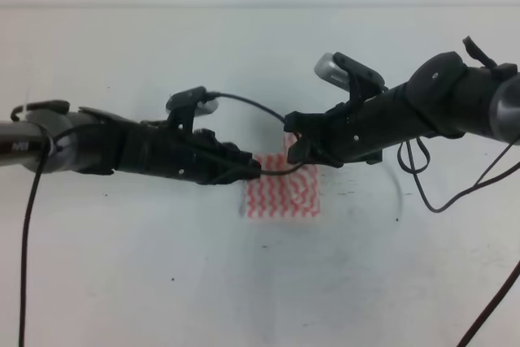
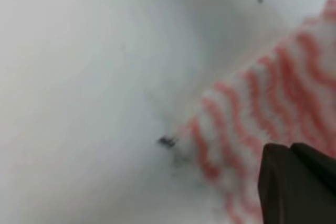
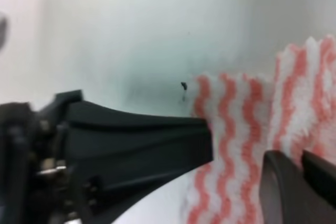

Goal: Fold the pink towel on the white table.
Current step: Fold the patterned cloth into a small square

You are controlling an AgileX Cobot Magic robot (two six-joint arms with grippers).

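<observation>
Towel: the pink towel [image 1: 283,194] lies near the middle of the white table [image 1: 146,282], a small striped patch, roughly square in the high view.
Progress: it looks compact, possibly already folded at least once, and the right wrist view shows one striped layer stepped beside another. How many folds are done I cannot tell; at least the finishing or release seems left.
Left gripper: the left gripper [image 1: 250,170] reaches in from the left to the towel's far-left corner. A dark fingertip [image 2: 294,182] sits over the stripes. Whether it is pinching cloth I cannot tell.
Right gripper: the right gripper [image 1: 299,149] comes from the right to the towel's far edge. Its state I cannot tell either.
Edges: the near and right edges lie flat and uncovered.
Open room: bare table on every side; the two arms nearly meet over the far edge, with a cable [image 1: 252,105] looping between them.
</observation>
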